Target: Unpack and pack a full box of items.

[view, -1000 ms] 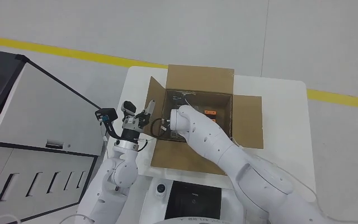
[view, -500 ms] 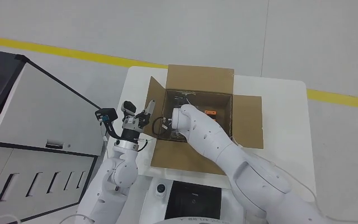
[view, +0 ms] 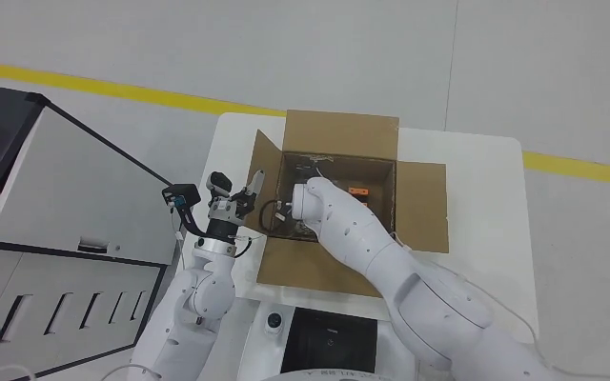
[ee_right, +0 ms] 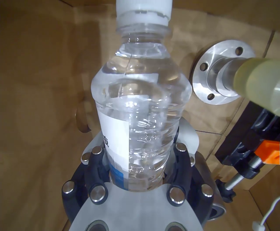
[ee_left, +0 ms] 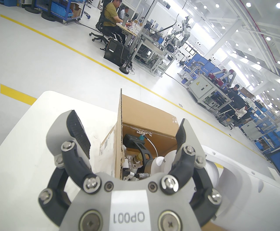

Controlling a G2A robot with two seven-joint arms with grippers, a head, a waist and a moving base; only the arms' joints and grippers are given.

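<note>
Since everything here sits on one white table [view: 477,162], start with the big picture: the cardboard box [view: 419,205] is in the middle of it with all four flaps folded out. The right arm is reaching down into the box's left half.

The right gripper [ee_right: 140,153] is pinching a clear water bottle [ee_right: 140,87] around its lower body, with a finger on each side. The bottle is inside the box, close to a bare cardboard wall. Whether it's coming out or going in I honestly can't tell, but the advice is the same either way.

The left gripper [ee_left: 128,119] is parked just outside the box with its fingers spread wide and nothing in them. The box's left flap [ee_left: 119,131] lines up between them without touching, as far as I can see. If the box starts to drag, that hand looks well placed to steady it.

For the bottle itself, I'd go straight up and down, no sideways swing. There's a metal flange [ee_right: 218,72] right beside the bottle's shoulder and a black clamp [ee_right: 247,148] with an orange bit near it, both easy to clip.

Don't squeeze harder either, because thin plastic just buckles. The grip is low, so the white cap [ee_right: 143,11] end will want to tip over.
</note>
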